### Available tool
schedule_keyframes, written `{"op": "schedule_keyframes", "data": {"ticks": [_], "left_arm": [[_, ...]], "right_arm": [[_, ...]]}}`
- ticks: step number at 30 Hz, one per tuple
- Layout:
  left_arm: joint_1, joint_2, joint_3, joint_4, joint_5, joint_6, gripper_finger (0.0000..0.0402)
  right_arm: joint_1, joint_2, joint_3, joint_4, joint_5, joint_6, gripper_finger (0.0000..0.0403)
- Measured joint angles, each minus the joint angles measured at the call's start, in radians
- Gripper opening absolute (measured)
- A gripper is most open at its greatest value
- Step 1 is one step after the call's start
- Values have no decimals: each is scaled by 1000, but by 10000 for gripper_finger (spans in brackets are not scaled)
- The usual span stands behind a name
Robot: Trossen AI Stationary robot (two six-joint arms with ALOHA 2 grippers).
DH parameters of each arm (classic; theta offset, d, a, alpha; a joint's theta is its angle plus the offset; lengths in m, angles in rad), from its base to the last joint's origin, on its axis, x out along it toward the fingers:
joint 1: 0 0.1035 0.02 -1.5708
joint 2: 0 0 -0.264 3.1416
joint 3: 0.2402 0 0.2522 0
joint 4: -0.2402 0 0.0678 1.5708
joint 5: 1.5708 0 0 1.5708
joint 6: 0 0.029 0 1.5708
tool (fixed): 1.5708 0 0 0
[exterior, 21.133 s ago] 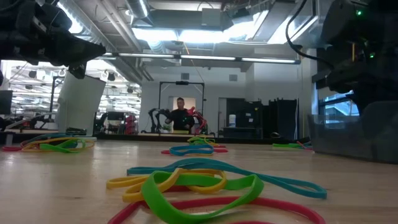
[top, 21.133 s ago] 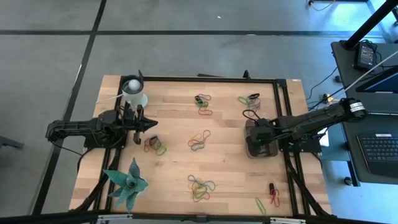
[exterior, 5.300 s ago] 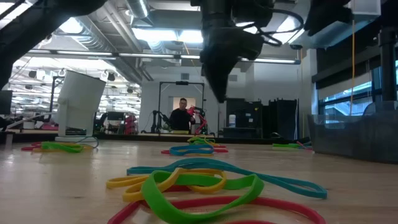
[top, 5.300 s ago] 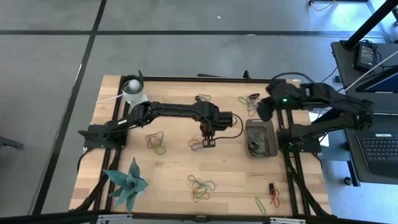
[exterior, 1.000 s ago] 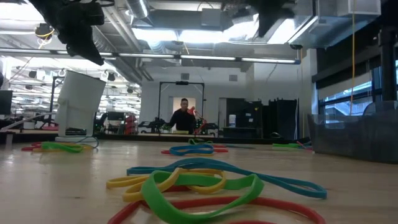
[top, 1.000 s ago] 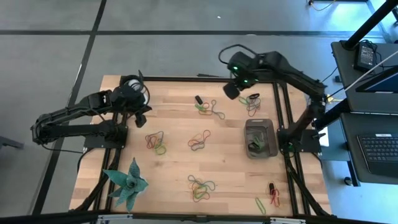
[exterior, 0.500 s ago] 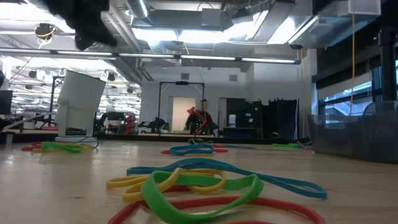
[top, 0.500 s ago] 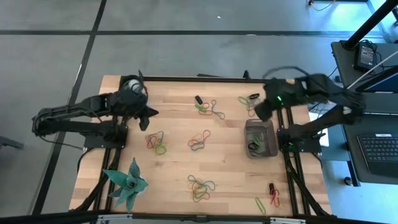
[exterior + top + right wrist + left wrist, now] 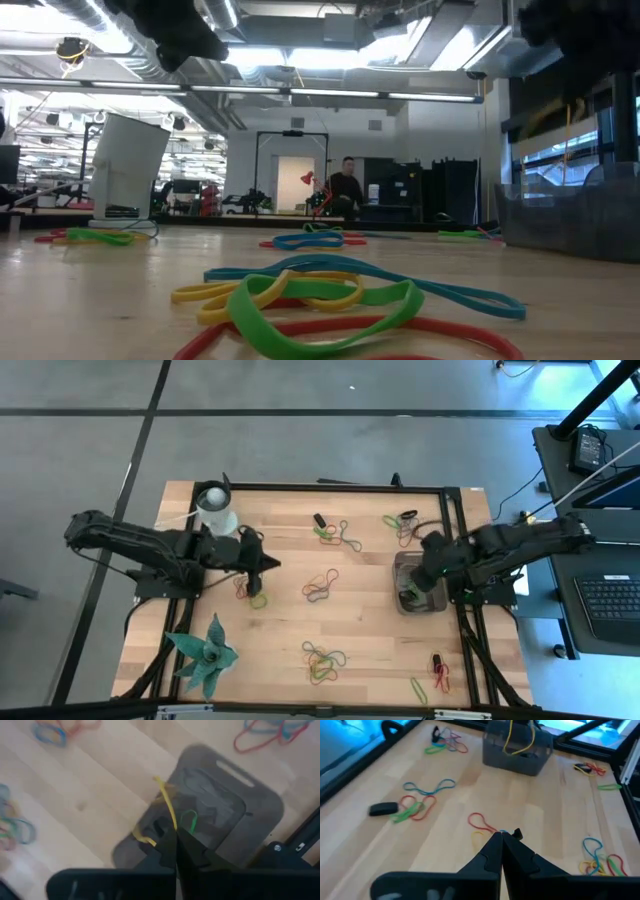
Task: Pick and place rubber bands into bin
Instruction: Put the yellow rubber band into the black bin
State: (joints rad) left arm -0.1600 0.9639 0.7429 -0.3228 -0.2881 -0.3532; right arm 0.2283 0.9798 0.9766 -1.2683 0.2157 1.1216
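One yellow rubber band (image 9: 167, 805) pinched in right fingers (image 9: 175, 845) — over bin (image 9: 260, 807), left fingers (image 9: 501, 845) pressed together.

Right gripper (image 9: 432, 571) is swinging back from the far edge of the table, where it was a second ago, and is now sitting over the bin (image 9: 437, 600), pinching a yellow rubber band (image 9: 169, 807) that's dangling into it. I'm seeing the left gripper (image 9: 266, 563) pushing out from beside the white cup (image 9: 217, 512) toward the small cluster of bands (image 9: 250, 591) on the left side, fingers together, nothing in them. In the low view the person (image 9: 347, 188) in the room behind is shifting right of the doorway.
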Motion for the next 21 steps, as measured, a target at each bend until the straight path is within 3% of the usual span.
{"op": "schedule_keyframes", "data": {"ticks": [12, 21], "left_arm": [[-157, 190, 3, 277, -80, -3, 3], [-195, 291, 88, 301, -87, 0, 3]], "right_arm": [[7, 0, -309, 285, -33, 30, 2], [7, 0, -386, 354, -60, 55, 44]]}}
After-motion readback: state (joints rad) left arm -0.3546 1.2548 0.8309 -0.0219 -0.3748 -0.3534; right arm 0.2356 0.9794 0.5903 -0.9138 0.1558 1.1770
